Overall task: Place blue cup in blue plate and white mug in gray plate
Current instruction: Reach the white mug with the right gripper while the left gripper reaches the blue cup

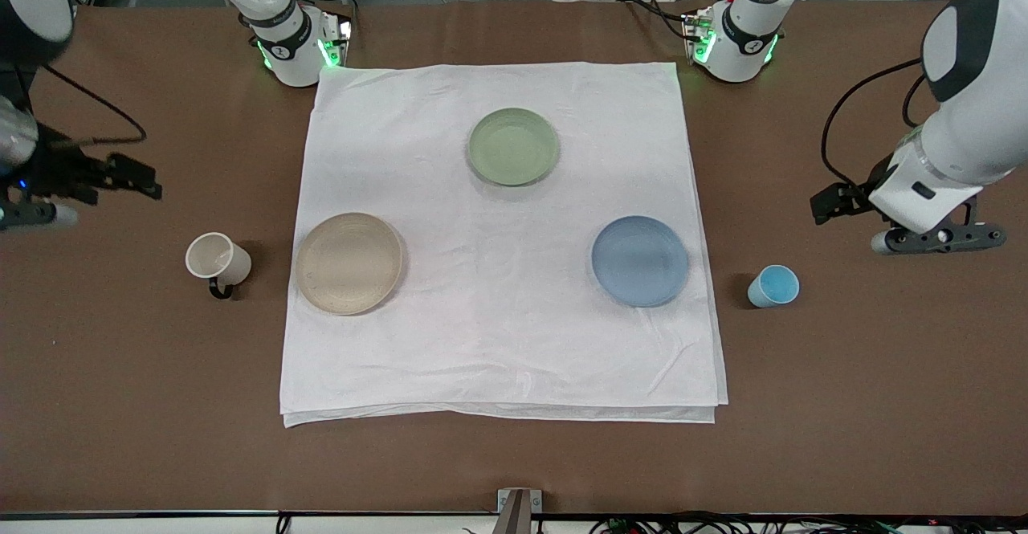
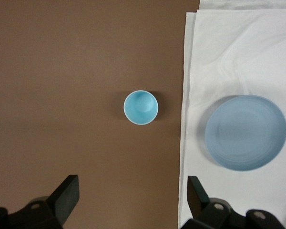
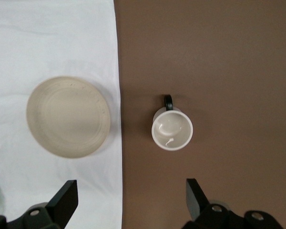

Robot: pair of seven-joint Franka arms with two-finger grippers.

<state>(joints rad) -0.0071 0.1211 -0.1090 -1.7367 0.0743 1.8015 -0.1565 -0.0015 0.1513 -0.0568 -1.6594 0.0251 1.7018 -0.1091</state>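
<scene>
Both grippers hover, jaws wide and empty: left gripper (image 1: 936,238) above the blue cup (image 1: 773,286), right gripper (image 1: 48,201) above the white mug (image 1: 217,261).

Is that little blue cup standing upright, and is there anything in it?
Upright and empty: the blue cup stands on the bare table with its round mouth facing up, and the left wrist view looks straight down onto its clean blue inside.

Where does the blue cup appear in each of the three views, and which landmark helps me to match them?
Front view: the blue cup stands upright on the bare brown table, beside the blue plate, toward the left arm's end.
Left wrist view: the cup is near the picture's middle, seen from above.
Right wrist view: not in it.
Shared landmark: the white cloth's edge runs between cup and plate in both views.
</scene>
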